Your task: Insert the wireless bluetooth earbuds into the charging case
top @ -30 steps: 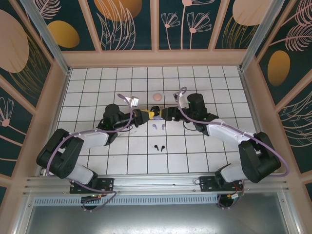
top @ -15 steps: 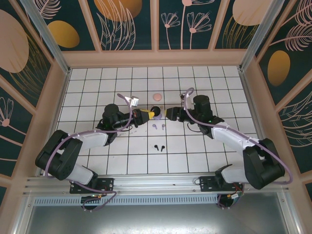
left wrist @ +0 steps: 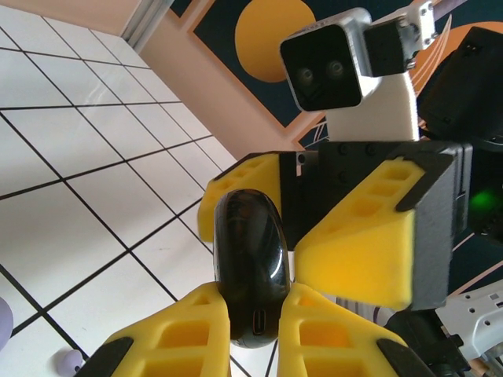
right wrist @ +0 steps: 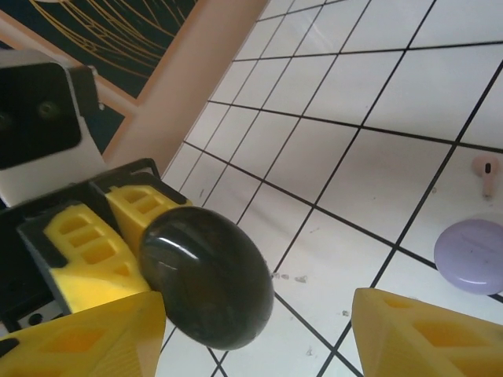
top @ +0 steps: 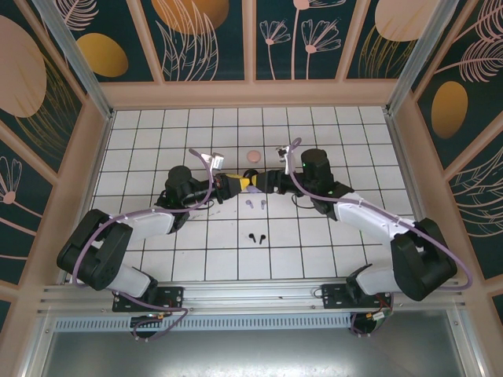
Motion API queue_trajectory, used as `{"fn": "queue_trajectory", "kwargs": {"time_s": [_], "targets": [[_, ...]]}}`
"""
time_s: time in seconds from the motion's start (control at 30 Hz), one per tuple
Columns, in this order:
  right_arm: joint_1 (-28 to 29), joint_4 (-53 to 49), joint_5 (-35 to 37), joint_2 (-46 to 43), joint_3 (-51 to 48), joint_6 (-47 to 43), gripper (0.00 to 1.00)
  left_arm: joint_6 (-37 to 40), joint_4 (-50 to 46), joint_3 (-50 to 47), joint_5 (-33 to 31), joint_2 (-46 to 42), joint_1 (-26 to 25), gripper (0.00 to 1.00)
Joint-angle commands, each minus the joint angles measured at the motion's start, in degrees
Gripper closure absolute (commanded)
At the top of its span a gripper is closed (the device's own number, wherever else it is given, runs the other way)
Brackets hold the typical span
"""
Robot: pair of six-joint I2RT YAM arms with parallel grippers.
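My left gripper (top: 244, 183) is shut on a glossy black charging case (left wrist: 250, 271), held on edge above the tiles with its charging port facing the wrist camera. My right gripper (top: 263, 181) faces it, open, with its yellow fingers (left wrist: 357, 251) on either side of the case (right wrist: 208, 275); I cannot tell whether they touch it. Two black earbuds (top: 256, 235) lie on the floor nearer the arm bases. Two small lilac pieces (top: 255, 203) lie just below the grippers. One pink earbud (right wrist: 487, 174) rests on a tile beside a rounded lilac piece (right wrist: 470, 255).
A round pink case (top: 251, 155) sits on the tiles just beyond the grippers. The white tiled floor (top: 330, 133) is ringed by a raised peach wall (top: 251, 94). Both arms meet over the middle of the floor.
The right gripper drew back to the right half a second ago and has now come in again around the black case. The left gripper has kept still, holding the case.
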Motion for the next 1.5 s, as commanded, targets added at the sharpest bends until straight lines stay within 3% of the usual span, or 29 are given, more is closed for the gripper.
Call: {"fn": "queue_trajectory", "kwargs": {"time_s": [0.0, 0.57, 1.0, 1.47], "targets": [[-0.29, 1.94, 1.66, 1.46, 1.89, -0.40, 0.37, -0.04, 2.32, 1.47, 1.70, -0.39, -0.10, 1.00], [-3.22, 5.28, 2.10, 4.79, -0.66, 1.90, 0.41, -0.43, 2.67, 1.10, 2.41, -1.78, -0.10, 1.00], [-5.16, 4.83, -7.75, -4.55, -4.82, 0.94, 0.46, -1.05, 3.69, 1.59, 4.47, -1.65, -0.10, 1.00], [-3.71, 10.86, -9.45, -1.81, -4.84, 4.56, 0.55, -3.16, 5.69, 2.59, 5.67, -1.03, -0.18, 1.00]]}}
